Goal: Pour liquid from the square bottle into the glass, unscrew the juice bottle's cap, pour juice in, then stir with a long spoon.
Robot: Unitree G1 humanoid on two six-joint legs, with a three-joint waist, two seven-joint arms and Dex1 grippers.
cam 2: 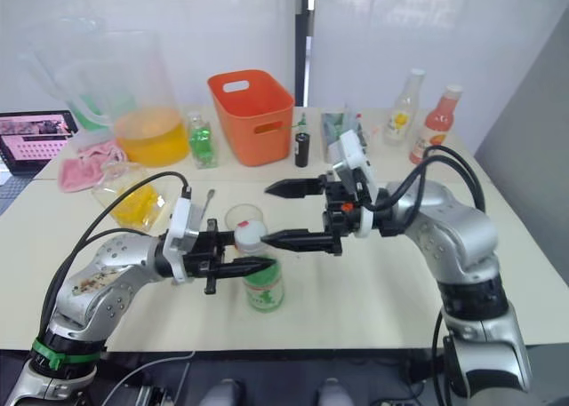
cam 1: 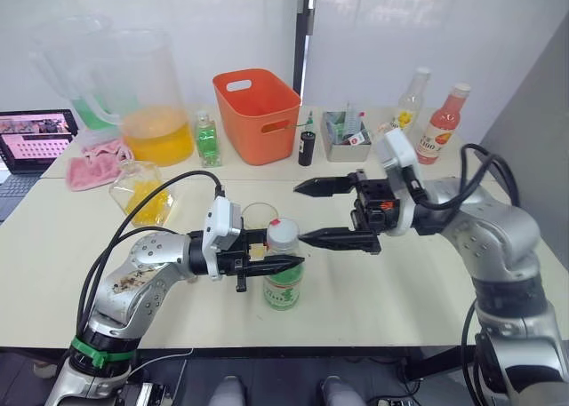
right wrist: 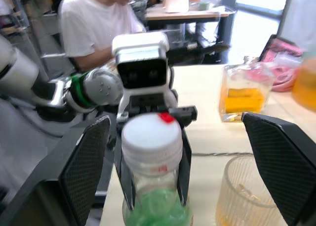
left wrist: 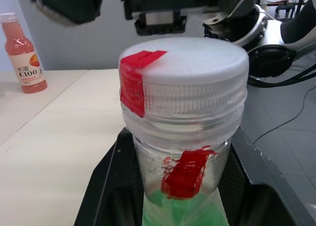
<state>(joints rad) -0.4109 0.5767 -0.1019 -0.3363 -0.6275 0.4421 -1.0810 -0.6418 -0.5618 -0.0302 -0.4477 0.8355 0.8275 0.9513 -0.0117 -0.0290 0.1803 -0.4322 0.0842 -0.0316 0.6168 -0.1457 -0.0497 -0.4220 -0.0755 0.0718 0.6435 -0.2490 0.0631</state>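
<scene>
Juice bottle [cam 1: 283, 277] upright near the front edge of the table [cam 1: 400, 282], label facing the camera, pale green juice [left wrist: 185, 213] visible below the neck. White cap [cam 1: 283, 234] with red mark seated on the neck, not removed

Left gripper [cam 1: 267, 266] clamped on the juice bottle at the neck, just under the cap; one black finger on each side of the neck in the left wrist view

Right gripper [cam 1: 307, 212] held level with the cap, fingers spread wide apart, lower fingertip [cam 1: 311, 237] just beside the cap, upper finger well above it. Nothing held. In the right wrist view, both fingers flank the cap without contact

Glass [cam 1: 258, 221] directly behind the juice bottle, between the two arms, upright, with a shallow layer of yellow-orange liquid [right wrist: 247, 218] at the bottom

Square bottle [cam 1: 142, 193] upright on the table to the robot's left of the glass, well apart from both grippers, part filled with yellow contents

Long spoon [cam 2: 208, 202] lying behind the left arm; shaft mostly hidden

At the rear of the table: orange basket [cam 1: 258, 113], large pitcher [cam 1: 151, 104] of orange liquid, small green bottle [cam 1: 207, 141], pink-liquid bottle [cam 1: 444, 126]. Seated person [right wrist: 98, 23] in white shirt in the right wrist view
</scene>
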